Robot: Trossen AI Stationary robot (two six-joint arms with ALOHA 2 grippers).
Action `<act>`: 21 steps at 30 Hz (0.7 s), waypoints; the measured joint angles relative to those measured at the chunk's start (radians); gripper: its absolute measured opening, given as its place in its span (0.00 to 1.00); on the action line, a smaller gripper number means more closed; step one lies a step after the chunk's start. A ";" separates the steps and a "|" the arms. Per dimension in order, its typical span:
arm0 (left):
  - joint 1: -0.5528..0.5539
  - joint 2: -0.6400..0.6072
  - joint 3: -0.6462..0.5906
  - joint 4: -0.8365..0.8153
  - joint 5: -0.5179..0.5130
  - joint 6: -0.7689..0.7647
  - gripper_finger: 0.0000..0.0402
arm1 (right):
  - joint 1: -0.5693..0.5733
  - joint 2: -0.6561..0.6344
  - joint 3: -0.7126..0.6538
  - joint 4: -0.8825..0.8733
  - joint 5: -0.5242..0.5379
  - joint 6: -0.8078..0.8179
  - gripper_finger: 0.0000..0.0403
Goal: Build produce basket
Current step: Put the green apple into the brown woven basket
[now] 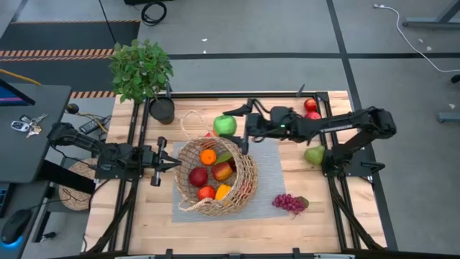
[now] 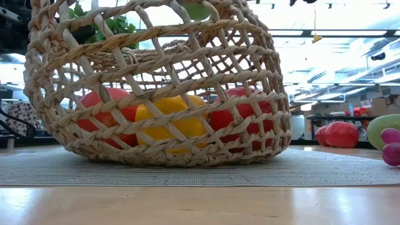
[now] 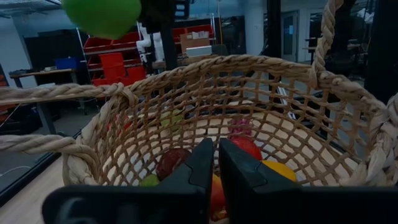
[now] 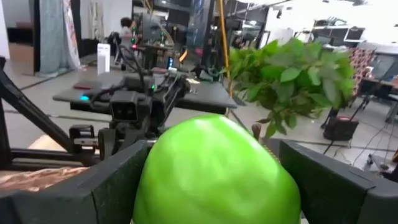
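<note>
One green apple (image 1: 224, 125) sits clamped between the wide-spread fingers of the right gripper (image 1: 241, 128), just beyond the far rim of the basket (image 1: 246, 181), which stands on the grey mat (image 1: 269, 169) mid-surface and already holds several fruits. Carry it over the opening, clear of the looped handle (image 1: 188, 122), lower it close above the pile, then release. The left gripper (image 1: 171, 164) waits pinched together, empty, at the basket's near-left rim.
</note>
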 joint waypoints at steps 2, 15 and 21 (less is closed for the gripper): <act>0.000 0.000 0.000 -0.001 0.000 0.000 0.09 | 0.000 0.042 0.037 -0.026 -0.015 0.000 0.90; 0.000 0.000 0.000 -0.002 0.000 0.000 0.09 | 0.001 0.233 0.240 -0.194 -0.069 -0.025 0.90; 0.000 0.000 0.000 -0.001 0.000 0.000 0.08 | 0.008 0.233 0.248 -0.173 -0.103 -0.059 0.90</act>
